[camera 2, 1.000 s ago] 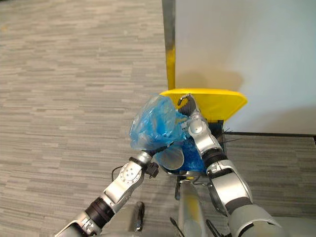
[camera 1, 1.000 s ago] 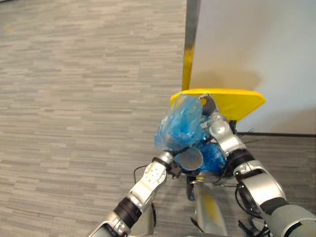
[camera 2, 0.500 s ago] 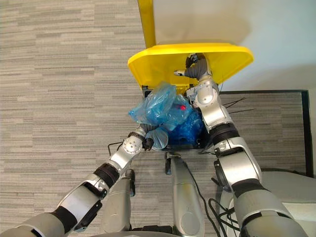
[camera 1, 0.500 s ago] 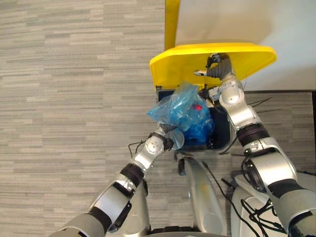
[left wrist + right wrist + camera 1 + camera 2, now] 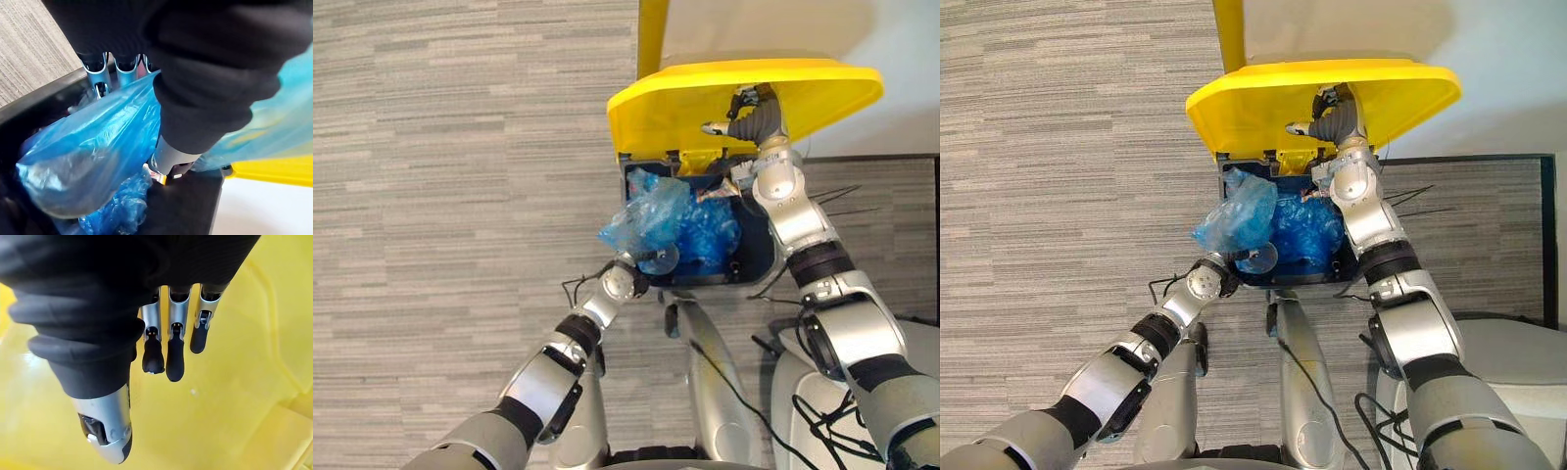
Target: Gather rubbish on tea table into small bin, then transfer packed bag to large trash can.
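The large trash can (image 5: 756,272) is black with a yellow lid (image 5: 656,108). My right hand (image 5: 751,116) holds the lid up, its straight fingers (image 5: 173,347) flat against the lid's underside (image 5: 234,382). A light blue packed bag (image 5: 644,217) lies in the can's mouth on darker blue plastic (image 5: 713,235), partly over the near left rim. My left hand (image 5: 641,261) is at the near rim right beside the bag. In its wrist view the fingers (image 5: 100,73) run straight behind the bag (image 5: 98,142) and the thumb (image 5: 168,159) sticks out under it, so the hand is open.
A yellow post (image 5: 652,29) and a pale wall (image 5: 754,24) stand directly behind the can. Grey striped flooring (image 5: 460,196) stretches out to the left. A dark strip (image 5: 1489,157) runs along the floor to the right of the can.
The bag has sunk lower into the can's mouth. My left hand's fingers have uncurled from it. The lid stands a little lower, and the head views have shifted.
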{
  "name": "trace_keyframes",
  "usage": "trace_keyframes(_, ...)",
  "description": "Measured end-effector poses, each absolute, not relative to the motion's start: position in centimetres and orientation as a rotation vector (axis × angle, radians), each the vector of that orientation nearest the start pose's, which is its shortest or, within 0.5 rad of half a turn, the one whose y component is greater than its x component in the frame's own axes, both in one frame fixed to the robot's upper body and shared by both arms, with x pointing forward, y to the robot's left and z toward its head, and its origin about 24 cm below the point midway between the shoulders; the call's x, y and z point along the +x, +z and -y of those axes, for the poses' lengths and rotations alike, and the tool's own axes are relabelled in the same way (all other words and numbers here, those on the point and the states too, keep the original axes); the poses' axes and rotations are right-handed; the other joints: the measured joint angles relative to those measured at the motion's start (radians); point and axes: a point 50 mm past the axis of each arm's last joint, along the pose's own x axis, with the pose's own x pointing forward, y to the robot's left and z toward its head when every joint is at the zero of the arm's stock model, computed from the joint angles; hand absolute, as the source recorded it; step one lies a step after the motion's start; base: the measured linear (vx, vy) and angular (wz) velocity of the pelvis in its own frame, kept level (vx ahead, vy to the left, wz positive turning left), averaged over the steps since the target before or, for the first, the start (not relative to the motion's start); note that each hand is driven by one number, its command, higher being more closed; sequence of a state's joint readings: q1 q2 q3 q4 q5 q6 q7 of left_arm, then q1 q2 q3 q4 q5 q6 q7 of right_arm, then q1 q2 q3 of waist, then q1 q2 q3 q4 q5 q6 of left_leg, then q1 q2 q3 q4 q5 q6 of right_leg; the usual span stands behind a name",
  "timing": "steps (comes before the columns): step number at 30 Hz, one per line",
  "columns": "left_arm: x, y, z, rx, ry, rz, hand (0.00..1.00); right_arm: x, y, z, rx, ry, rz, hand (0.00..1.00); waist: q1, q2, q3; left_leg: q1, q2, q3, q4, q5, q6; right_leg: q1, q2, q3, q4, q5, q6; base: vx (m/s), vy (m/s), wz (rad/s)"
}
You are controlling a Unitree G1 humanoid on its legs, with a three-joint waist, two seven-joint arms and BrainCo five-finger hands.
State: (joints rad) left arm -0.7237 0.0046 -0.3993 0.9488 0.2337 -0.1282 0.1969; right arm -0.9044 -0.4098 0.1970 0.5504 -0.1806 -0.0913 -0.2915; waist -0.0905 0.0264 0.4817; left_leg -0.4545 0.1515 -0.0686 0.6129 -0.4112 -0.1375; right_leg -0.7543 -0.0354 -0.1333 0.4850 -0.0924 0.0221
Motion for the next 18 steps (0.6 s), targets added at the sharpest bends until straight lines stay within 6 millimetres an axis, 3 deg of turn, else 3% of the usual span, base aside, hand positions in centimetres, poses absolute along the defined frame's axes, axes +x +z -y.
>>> trace_keyframes(7,34.4,3.3,-5.7,0.601,-0.304,-0.021,0.0,37.4,19.3,18.4,-0.681,-0.201,0.458,0.0,0.01,0.0,0.0,0.061,-0.014,-0.03,0.0,0.001,-0.001,0.082,-0.024,-0.03,0.002,-0.011,-0.001,-0.02,0.002,0.17)
trace_keyframes(11,33.0,1.5,-7.7,0.581,-0.282,-0.058,0.0,35.3,15.4,20.2,-0.686,-0.207,0.374,0.0,0.025,0.0,0.0,0.113,-0.018,-0.037,0.008,0.006,-0.001,0.151,-0.052,-0.057,0.016,-0.023,0.007,-0.01,0.009,0.25)
trace_keyframes(13,31.7,-0.1,-9.4,0.518,-0.255,-0.116,0.0,33.7,12.1,21.1,-0.661,-0.207,0.277,0.0,0.041,-0.002,0.0,0.154,-0.023,-0.024,0.018,0.006,0.0,0.202,-0.066,-0.06,0.011,-0.022,0.007,-0.02,0.065,0.11)
trace_keyframes(14,30.8,-1.0,-10.8,0.478,-0.219,-0.147,0.0,32.6,9.7,21.3,-0.635,-0.198,0.202,0.0,0.046,-0.004,0.0,0.186,-0.027,-0.002,0.018,0.009,0.013,0.24,-0.071,-0.055,-0.005,-0.014,0.014,-0.05,0.116,-0.02)
trace_keyframes(15,30.2,-1.6,-11.7,0.456,-0.195,-0.167,0.0,32.0,8.5,21.3,-0.626,-0.185,0.165,0.0,0.047,-0.005,-0.001,0.2,-0.026,0.007,0.019,0.009,0.024,0.258,-0.071,-0.05,-0.019,-0.005,0.021,-0.08,0.16,-0.21)
trace_keyframes(17,28.3,-3.0,-15.3,0.412,-0.095,-0.227,0.0,29.8,4.7,21.2,-0.603,-0.137,0.04,0.0,0.056,-0.024,-0.011,0.217,-0.035,0.056,0.022,0.014,0.047,0.286,-0.07,-0.014,-0.084,0.054,0.036,-0.12,0.157,-0.45)
trace_keyframes(18,26.9,-3.9,-17.5,0.397,-0.032,-0.275,0.0,28.5,2.7,21.0,-0.585,-0.112,-0.031,0.0,0.061,-0.039,-0.019,0.219,-0.037,0.082,0.019,0.024,0.075,0.302,-0.065,0.011,-0.147,0.102,0.065,-0.12,0.12,-0.53)
